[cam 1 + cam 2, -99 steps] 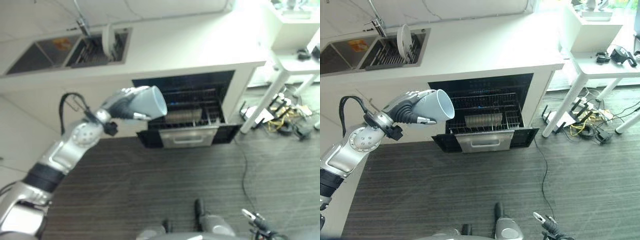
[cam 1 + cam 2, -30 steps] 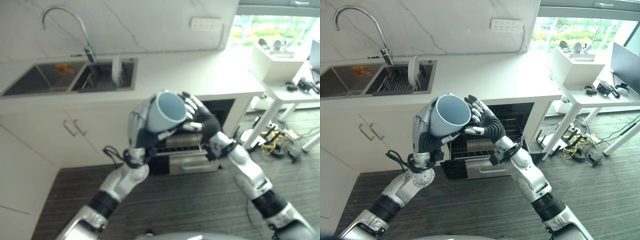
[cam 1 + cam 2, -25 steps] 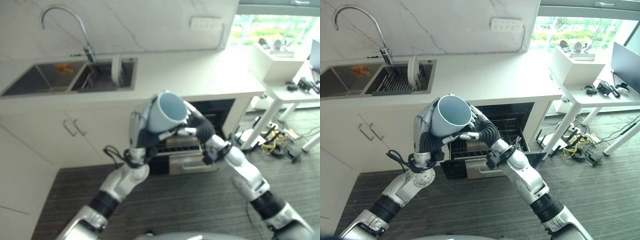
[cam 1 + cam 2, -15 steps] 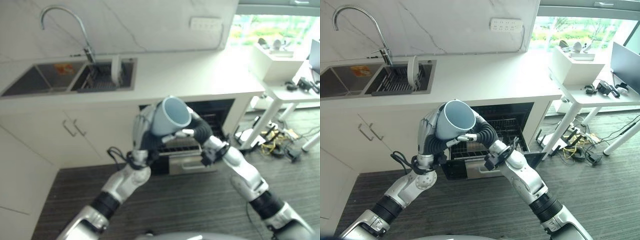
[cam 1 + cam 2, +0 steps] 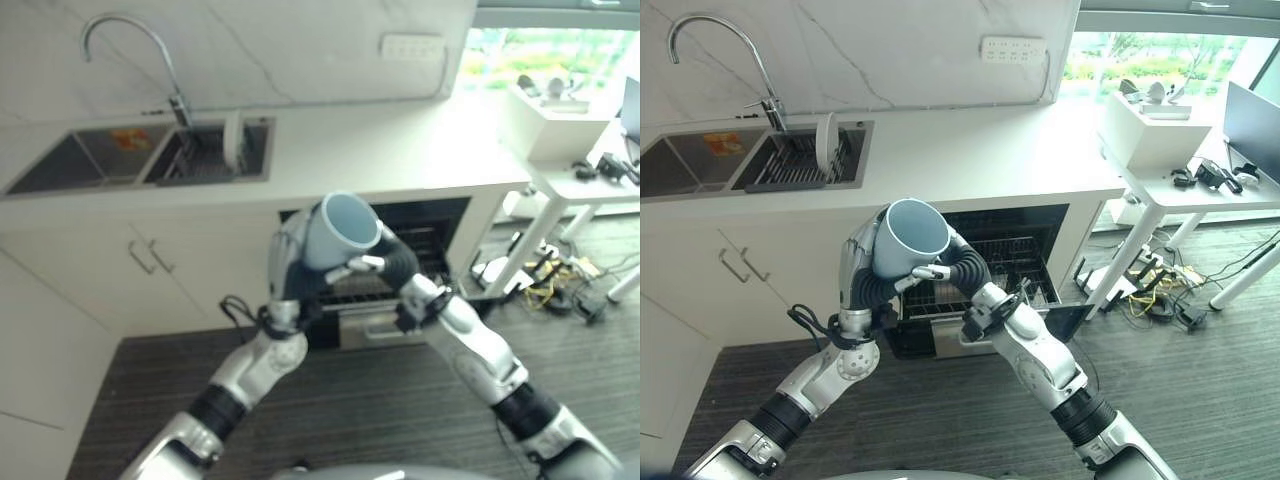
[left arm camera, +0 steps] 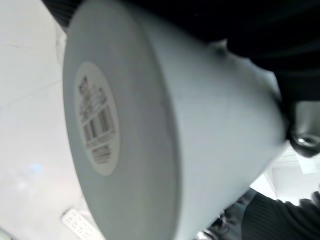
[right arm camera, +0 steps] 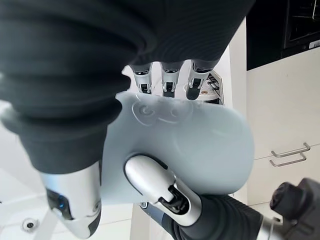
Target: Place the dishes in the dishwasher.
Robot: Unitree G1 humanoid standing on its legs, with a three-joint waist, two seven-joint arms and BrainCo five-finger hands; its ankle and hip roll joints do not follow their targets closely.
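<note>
A light blue-grey cup (image 5: 912, 238) is held up in front of the open dishwasher (image 5: 1025, 240), mouth tilted up and to the right. My left hand (image 5: 858, 265) is curled round it from the left and behind. The left wrist view looks at the cup's base, where a barcode label (image 6: 95, 117) sits. My right hand (image 5: 965, 268) rests open against the cup from the right, its thumb lying across the front. In the right wrist view its fingers (image 7: 167, 84) hook over the far side of the cup (image 7: 200, 145).
The dishwasher's wire rack (image 5: 1025, 275) is pulled out over the lowered door. A white plate (image 5: 825, 133) stands in the sink's drying rack (image 5: 790, 158), beside the tap (image 5: 715, 35). A white table (image 5: 1185, 160) with cables (image 5: 1155, 285) underneath stands to the right.
A second ago my right hand was spread open beside the cup; it has since come up against it, still open. The cup has hardly moved. The left hand keeps its hold.
</note>
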